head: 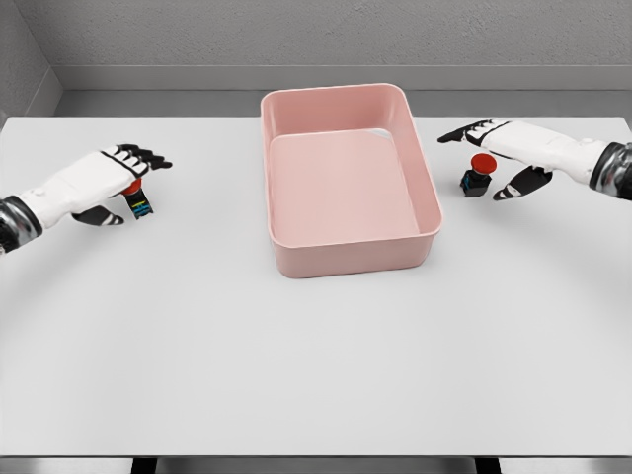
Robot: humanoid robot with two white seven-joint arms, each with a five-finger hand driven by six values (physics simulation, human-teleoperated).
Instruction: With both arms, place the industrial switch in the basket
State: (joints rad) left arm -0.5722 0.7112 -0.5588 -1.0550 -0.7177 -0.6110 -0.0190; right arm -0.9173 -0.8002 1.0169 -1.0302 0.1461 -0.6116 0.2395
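Observation:
A pink basket (425,197) stands in the middle of the white table, and nothing lies inside it. To its right stands an upright industrial switch (478,176) with a red button on a dark body. My right hand (489,158) hovers over it, fingers spread above the button and thumb low beside it, not touching. On the left a second switch (138,202) with a red cap leans under my left hand (123,188), whose fingers reach out over it while the thumb sits to its left. No firm grasp shows there.
The white table (316,375) stretches wide in front of the basket. Grey walls rise behind the table's far edge.

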